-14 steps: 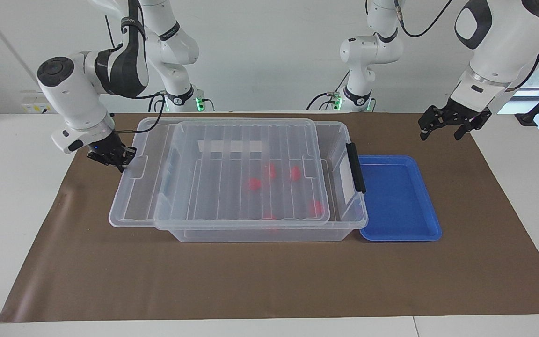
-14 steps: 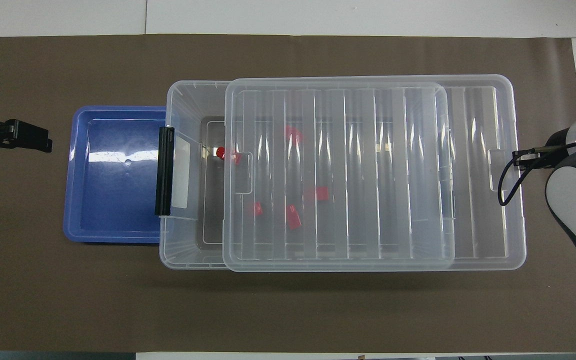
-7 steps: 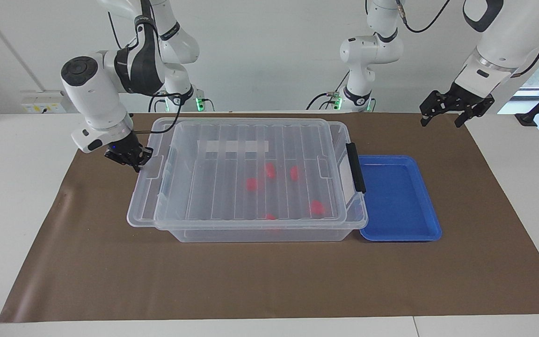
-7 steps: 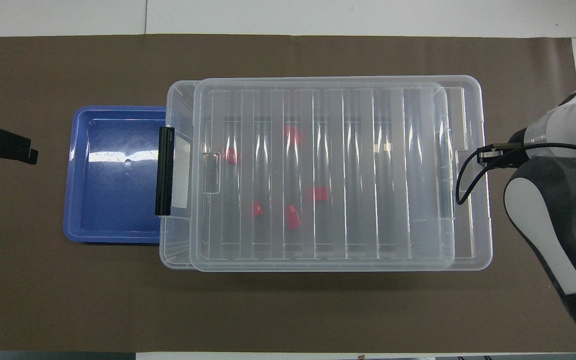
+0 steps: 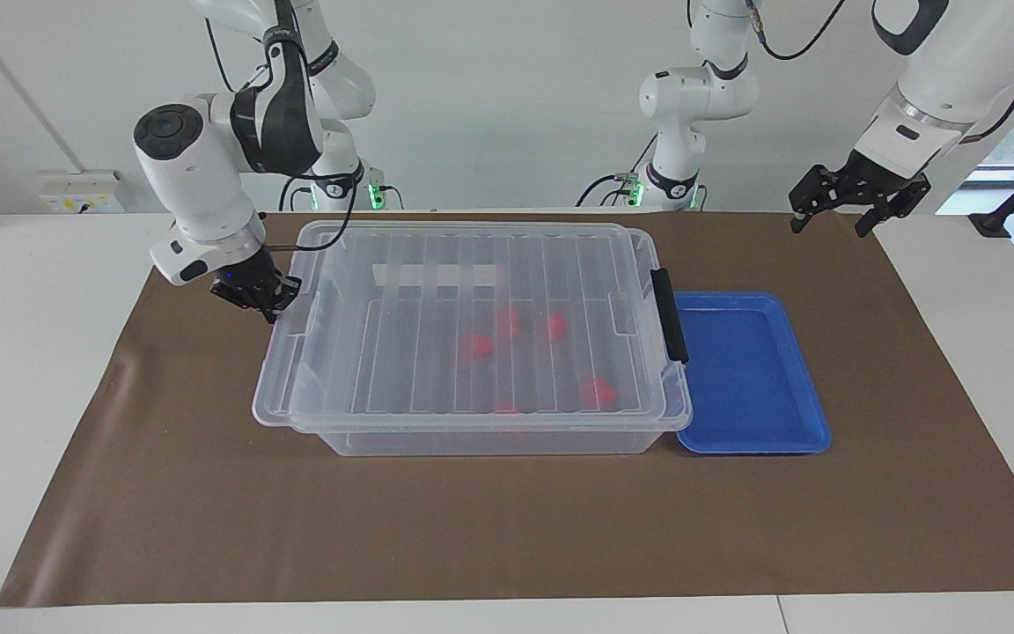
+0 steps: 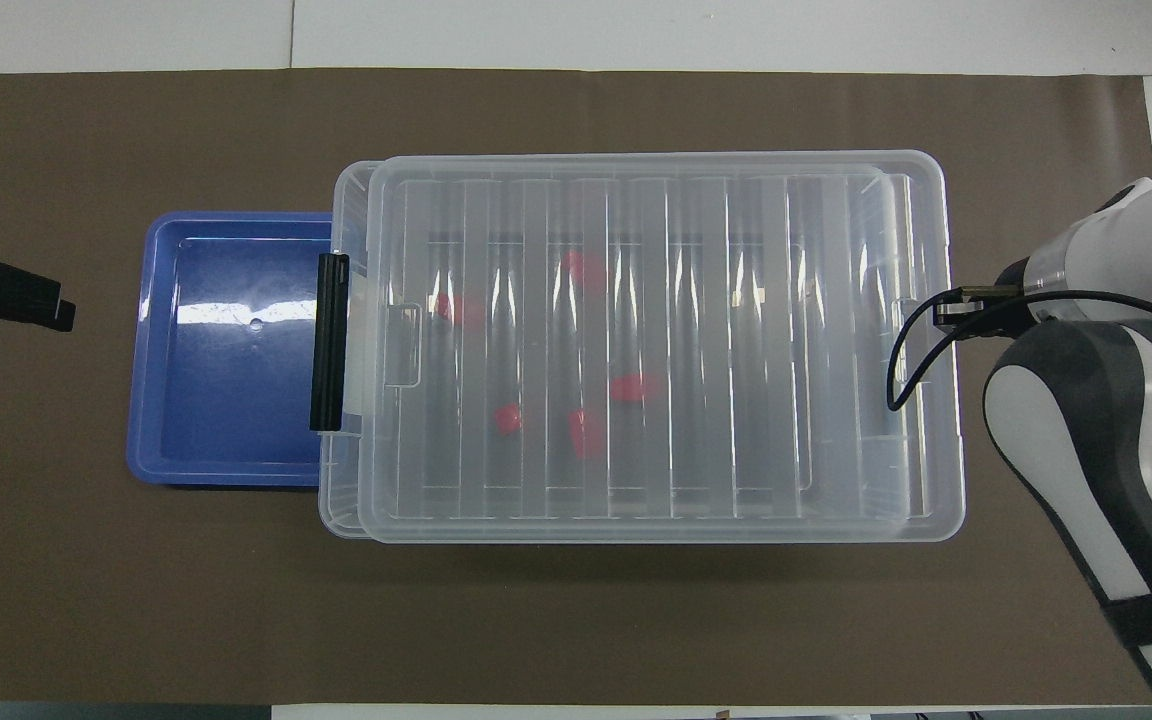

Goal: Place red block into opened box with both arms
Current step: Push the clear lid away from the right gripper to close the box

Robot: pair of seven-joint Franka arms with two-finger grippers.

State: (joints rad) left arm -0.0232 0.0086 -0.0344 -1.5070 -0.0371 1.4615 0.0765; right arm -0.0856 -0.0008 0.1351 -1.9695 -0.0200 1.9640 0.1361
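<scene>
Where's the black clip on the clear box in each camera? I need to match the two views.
Facing view: the black clip sits on the box's end toward the left arm, right of centre.
Overhead view: the clip is left of centre.
Shared landmark: the blue tray lies right beside it.

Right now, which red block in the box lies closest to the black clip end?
The red block beside the lid's notch: it lies nearest the black clip, toward the left arm's end. The other four lie nearer the box's middle.

Facing cam is looking from high across the table (image 5: 507, 528) toward the robots; overhead is looking steeply down; both are covering the box (image 5: 472, 335).
</scene>
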